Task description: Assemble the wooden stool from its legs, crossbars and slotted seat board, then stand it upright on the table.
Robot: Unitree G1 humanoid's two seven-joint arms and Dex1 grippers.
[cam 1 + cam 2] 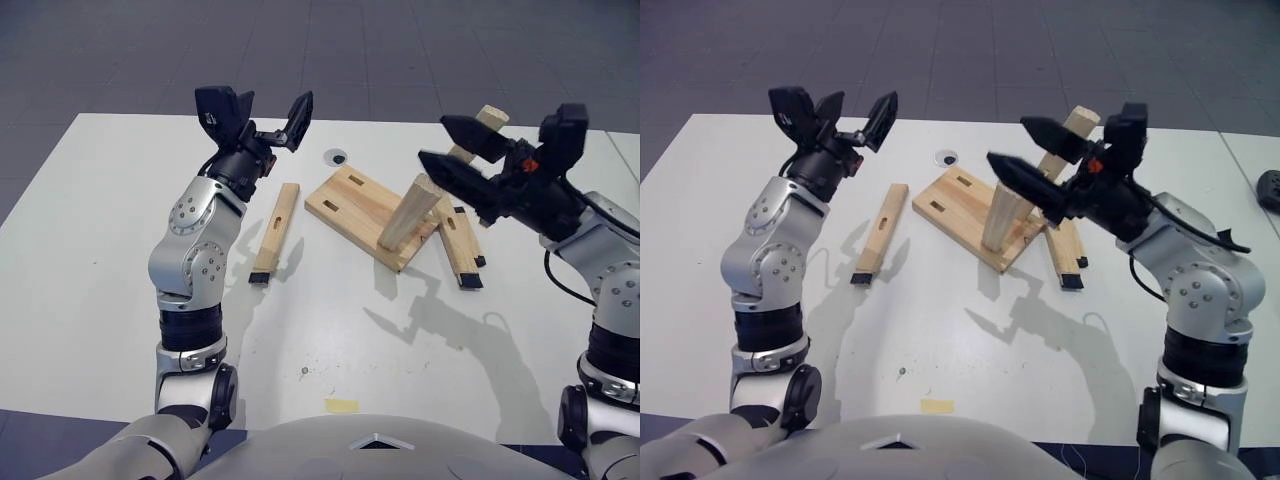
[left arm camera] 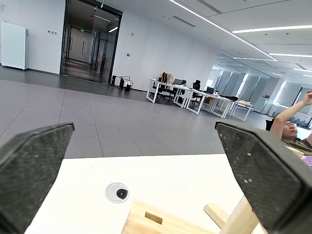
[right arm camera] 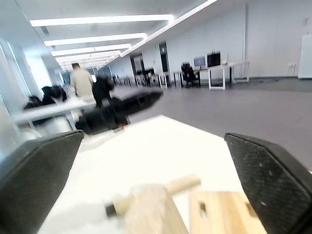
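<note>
**While both grippers hang open, the loose leg lies nearer the left arm**

With nothing held, the left gripper (image 1: 274, 106) is raised above the desk (image 1: 110, 230), its fingers (image 2: 34, 165) spread wide. The loose leg (image 1: 275, 230) lies flat on the desk below it and a little toward the robot. Its long axis runs almost straight away from the robot, with the dark-capped end nearest. To take it across its width, the fingers would, I judge, have to turn down and straddle it from side to side.

The seat board (image 1: 350, 205) lies flat between the two arms, just beside that leg, with two slots (image 1: 356, 181) facing up. A standing leg (image 1: 408, 212) is already seated in the board and leans toward the robot's right.

The right gripper (image 1: 436, 142) hangs near the top of that standing leg. Its fingers (image 3: 273, 180) are parted and touch nothing. A second loose leg (image 1: 462, 248) lies on the desk under it, at the board's right edge, also pointing away from the robot. A further wooden piece (image 1: 490, 118) rises behind the right gripper; what it rests on is hidden.

The left arm looks better placed for the next leg.
</note>
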